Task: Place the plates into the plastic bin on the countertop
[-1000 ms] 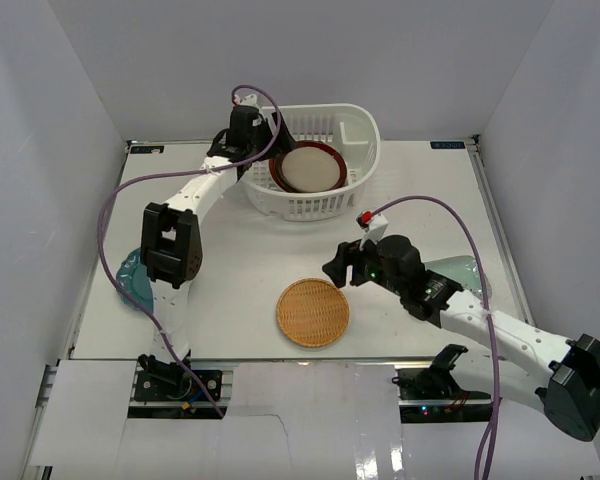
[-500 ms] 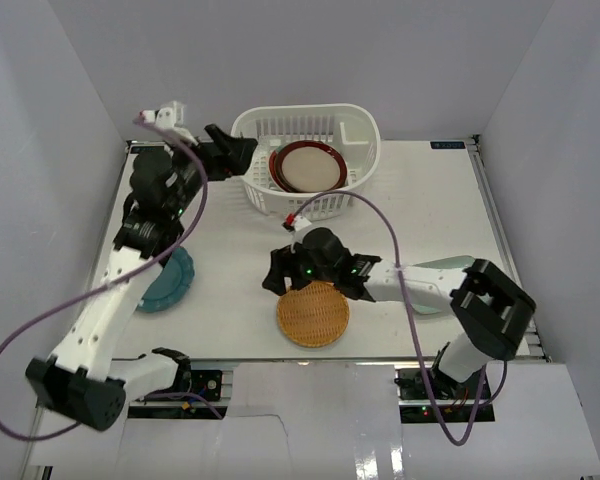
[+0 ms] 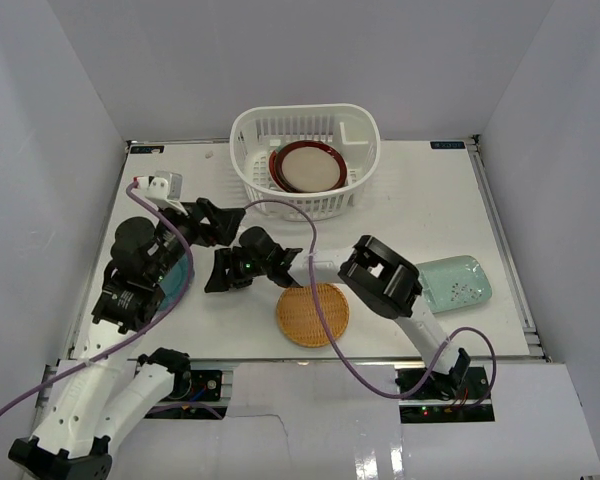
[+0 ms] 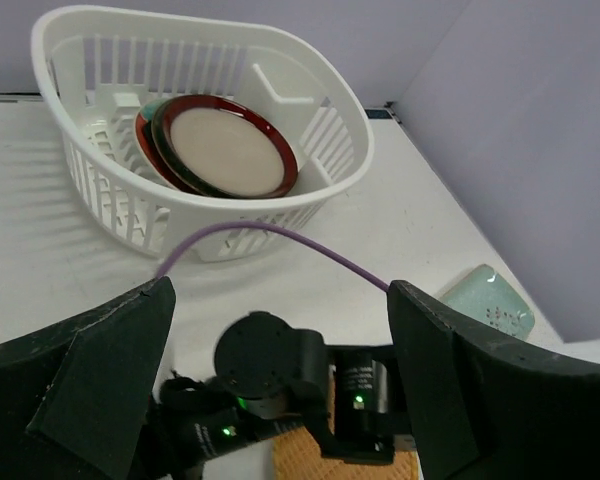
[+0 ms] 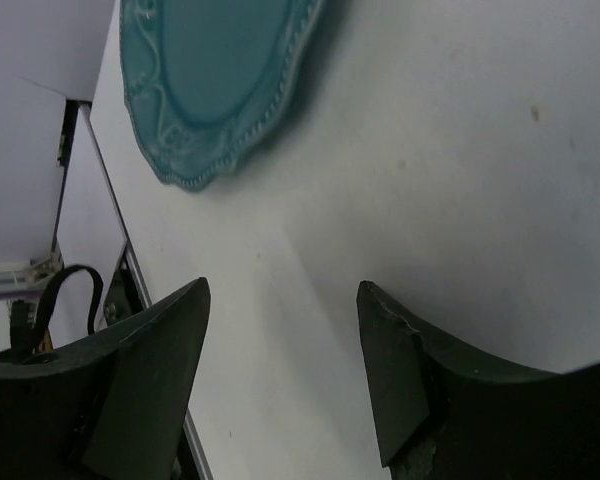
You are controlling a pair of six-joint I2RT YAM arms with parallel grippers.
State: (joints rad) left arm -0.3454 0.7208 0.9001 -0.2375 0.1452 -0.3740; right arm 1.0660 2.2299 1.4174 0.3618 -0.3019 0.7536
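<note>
On the left, the teal scalloped plate (image 5: pixel 215 70) lies flat on the countertop (image 3: pixel 430 200), partly under the left arm. The left gripper (image 4: pixel 280 300) is high above the table and the right gripper (image 5: pixel 282 290) is close by it, each wide open and holding nothing. The right one is so near the plate that it could bump it, or catch the purple cable (image 3: pixel 280 205), and push the plate toward the table edge. Further right, the tan woven plate (image 3: pixel 313 313) and the pale mint plate (image 3: pixel 454 282) lie apart from the plastic bin (image 3: pixel 305 207), and the right arm reaching past the tan one could drag it.
</note>
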